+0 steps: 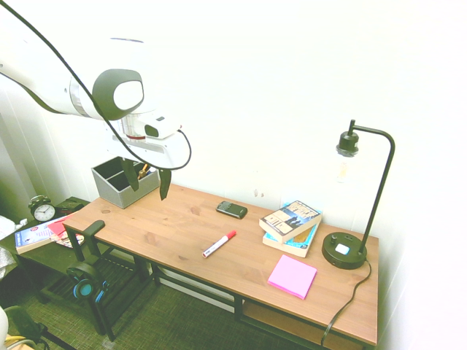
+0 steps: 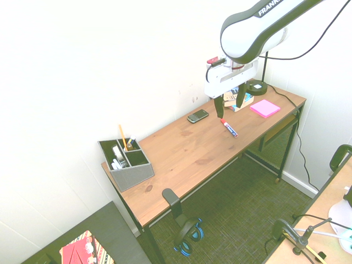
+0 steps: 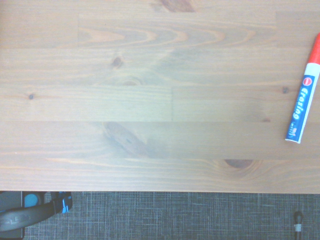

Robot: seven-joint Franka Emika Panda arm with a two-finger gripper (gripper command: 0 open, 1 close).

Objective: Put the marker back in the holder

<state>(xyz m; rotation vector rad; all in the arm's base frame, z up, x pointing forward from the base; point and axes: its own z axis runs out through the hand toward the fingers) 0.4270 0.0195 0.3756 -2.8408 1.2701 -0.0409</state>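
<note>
Red-capped marker loose on tabletop

Marker [image 1: 219,243] lies flat mid-tabletop [image 1: 175,226], near the front edge, between phone [image 1: 231,209] and sticky pad [image 1: 292,276]. Pincer [image 1: 148,182] hangs above the wood, fingers spread, empty. Grey holder [image 2: 126,162] sits at the far end, well apart.

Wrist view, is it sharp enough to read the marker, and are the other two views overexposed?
Wrist view: fairly sharp, the marker shows blue print, slightly soft. First exterior view: washed out, white wall glaring behind the lamp. Second exterior view: bright too, but the holder stays clear.
</note>
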